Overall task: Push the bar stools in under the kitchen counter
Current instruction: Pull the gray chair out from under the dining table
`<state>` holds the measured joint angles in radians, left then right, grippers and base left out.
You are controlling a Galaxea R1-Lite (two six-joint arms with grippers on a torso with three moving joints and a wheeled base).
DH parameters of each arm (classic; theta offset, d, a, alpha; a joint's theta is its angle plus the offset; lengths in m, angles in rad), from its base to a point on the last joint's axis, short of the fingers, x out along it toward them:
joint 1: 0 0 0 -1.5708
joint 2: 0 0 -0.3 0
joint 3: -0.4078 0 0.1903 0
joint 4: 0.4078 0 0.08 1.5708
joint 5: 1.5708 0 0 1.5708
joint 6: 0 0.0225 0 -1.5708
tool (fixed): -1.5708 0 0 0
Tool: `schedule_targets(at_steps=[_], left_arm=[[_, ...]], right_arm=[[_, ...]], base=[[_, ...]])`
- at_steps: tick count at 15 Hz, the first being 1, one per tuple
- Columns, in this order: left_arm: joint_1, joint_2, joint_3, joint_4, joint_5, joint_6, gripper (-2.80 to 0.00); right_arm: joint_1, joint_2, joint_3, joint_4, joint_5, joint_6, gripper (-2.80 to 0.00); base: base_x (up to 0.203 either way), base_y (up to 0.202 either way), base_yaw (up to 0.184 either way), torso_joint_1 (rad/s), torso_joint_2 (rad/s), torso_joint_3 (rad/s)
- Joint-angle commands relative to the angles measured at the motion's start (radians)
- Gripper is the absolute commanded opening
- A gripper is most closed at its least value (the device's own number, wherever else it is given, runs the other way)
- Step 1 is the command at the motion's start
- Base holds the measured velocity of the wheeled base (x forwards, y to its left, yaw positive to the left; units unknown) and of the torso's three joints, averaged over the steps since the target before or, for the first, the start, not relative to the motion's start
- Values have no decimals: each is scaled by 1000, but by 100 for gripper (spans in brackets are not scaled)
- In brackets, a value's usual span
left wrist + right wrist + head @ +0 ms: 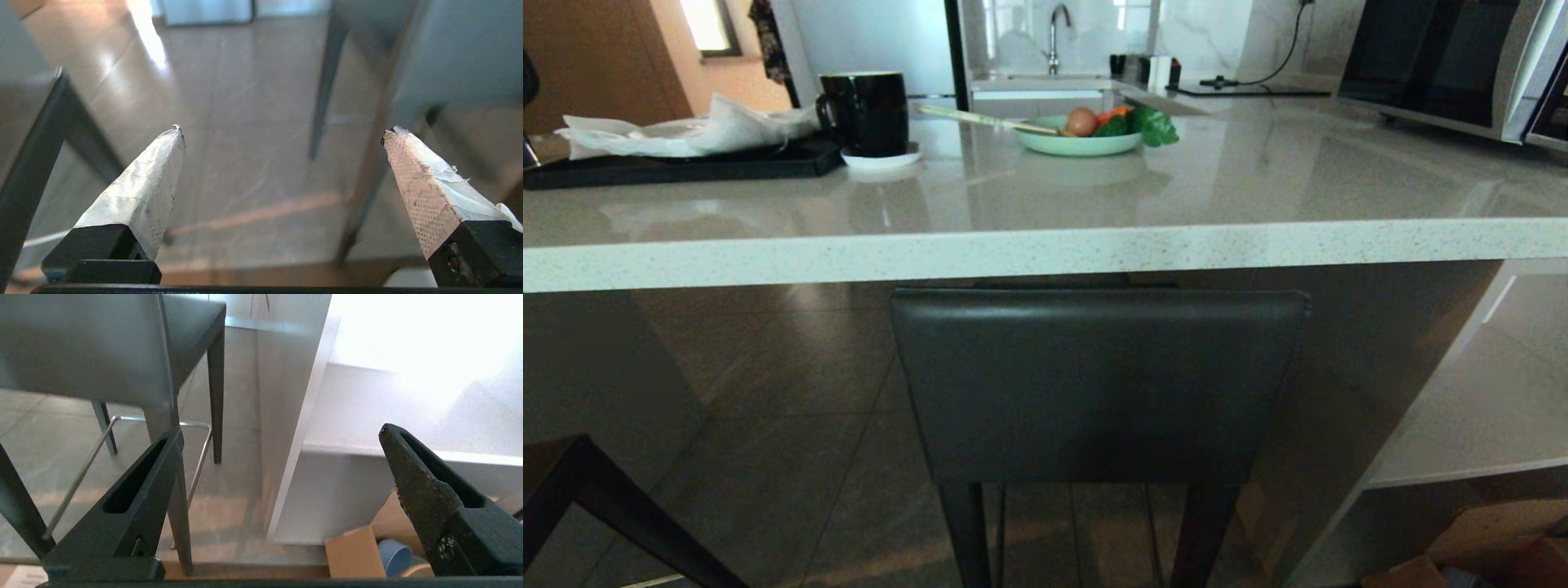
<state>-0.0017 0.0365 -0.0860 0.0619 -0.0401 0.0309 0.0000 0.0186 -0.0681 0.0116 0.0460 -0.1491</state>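
1. You've got two bar stools: one stool (1098, 384) dead centre with its backrest just below the counter (1045, 249) edge, the other stool (572, 498) at 8 o'clock.
2. Glossy tiled floor (768, 425), white shelves (1478, 408) at 4 o'clock.
3. Left claw (282, 130) and right claw (280, 430) both gape wide, holding nothing.

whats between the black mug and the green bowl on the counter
A pair of chopsticks in the head view, between the black mug and the green bowl.
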Motion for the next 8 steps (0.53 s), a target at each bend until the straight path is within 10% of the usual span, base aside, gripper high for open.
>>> schedule_targets(at_steps=[1,5,8], left_arm=[[-8,143,-124,-1,-14,-61,0],[-50,574,-305,-99,-41,-161,0],[-78,781,-260,-471,-99,-181,0]], right_arm=[[2,102,-74,1,3,25,0],[8,417,-201,-90,44,214,0],[26,603,-223,-243,186,302,0]], base=[[0,0,0,0,0,0],[0,0,0,0,0,0],[0,0,0,0,0,0]])
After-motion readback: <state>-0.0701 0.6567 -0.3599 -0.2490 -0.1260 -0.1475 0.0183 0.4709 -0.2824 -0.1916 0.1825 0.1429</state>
